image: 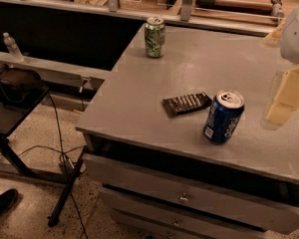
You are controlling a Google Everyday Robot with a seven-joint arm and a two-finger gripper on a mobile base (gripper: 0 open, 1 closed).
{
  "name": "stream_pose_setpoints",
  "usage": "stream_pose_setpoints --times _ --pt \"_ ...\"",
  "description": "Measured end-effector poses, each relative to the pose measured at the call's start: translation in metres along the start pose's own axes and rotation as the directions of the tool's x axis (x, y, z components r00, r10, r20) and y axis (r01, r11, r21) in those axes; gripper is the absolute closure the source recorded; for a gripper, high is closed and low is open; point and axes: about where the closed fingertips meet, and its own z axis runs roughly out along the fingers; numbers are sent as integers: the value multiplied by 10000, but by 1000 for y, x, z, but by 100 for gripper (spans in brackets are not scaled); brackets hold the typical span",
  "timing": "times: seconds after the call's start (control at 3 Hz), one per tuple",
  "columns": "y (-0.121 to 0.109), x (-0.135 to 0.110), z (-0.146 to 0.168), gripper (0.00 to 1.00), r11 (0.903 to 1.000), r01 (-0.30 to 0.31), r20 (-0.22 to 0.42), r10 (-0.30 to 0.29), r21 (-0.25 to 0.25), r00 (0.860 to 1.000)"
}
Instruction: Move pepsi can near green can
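The pepsi can [224, 116], dark blue with white lettering and a silver top, stands upright near the front right of the grey counter [139, 108]. The green can [155, 36], light green with a mottled pattern, stands upright at the counter's far left corner, well apart from the blue can. My gripper [284, 101] hangs at the right edge of the view, pale yellow under the white arm [296, 31]. It is to the right of the pepsi can, apart from it, and holds nothing that I can see.
A dark flat snack packet [186, 103] lies just left of the pepsi can, between the two cans. Drawers [189, 198] run below the counter front. A black stand [15, 98] and cables sit on the floor at left. A shelf ledge [139, 11] runs behind.
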Motion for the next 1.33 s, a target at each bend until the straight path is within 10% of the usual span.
stream_pose_setpoints --times 1.33 --pt "4 -1 36 0 9972 7 894 60 -750 9960"
